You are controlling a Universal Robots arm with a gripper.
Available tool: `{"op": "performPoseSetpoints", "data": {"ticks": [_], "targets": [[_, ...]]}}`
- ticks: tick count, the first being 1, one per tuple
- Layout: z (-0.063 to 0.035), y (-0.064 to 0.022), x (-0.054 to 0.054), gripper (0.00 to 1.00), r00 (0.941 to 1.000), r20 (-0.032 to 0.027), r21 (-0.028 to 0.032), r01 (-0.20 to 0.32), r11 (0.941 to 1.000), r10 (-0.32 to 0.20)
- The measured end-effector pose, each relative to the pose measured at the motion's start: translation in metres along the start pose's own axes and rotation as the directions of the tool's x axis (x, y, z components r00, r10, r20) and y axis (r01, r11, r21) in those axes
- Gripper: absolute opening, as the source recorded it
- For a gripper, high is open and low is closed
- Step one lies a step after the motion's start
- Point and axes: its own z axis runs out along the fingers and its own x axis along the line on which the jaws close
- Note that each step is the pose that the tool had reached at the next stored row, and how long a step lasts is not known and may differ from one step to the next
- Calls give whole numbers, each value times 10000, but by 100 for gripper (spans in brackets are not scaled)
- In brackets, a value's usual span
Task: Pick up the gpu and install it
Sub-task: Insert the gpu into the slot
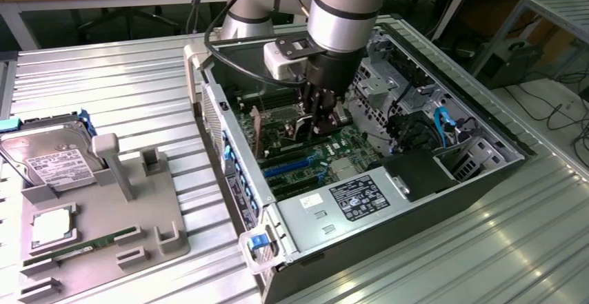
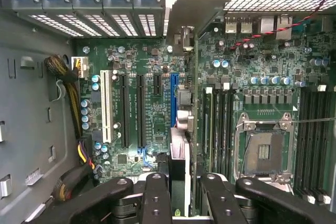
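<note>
A ribbed metal desk (image 1: 138, 76) carries two things — an open computer case (image 1: 478, 180) lying on its side, and towards the exterior view's left a grey parts holder (image 1: 138, 214) sitting flat on the ribs.

Exterior view: high, angled down, well back, taking in the open computer case (image 1: 368, 173) and counter (image 1: 110, 83). Wrist view: close, facing straight onto the motherboard (image 2: 152, 114). Both share the motherboard.
</note>
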Motion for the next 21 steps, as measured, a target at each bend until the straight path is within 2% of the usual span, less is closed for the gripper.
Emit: {"op": "performPoseSetpoints", "data": {"ticks": [10,13,21], "targets": [[74,44,12,27,10000,4,1,-1,10000,1],[130,74,13,27,10000,4,0,0,10000,0],[280,83,51,27,10000,5,1,0,10000,0]]}}
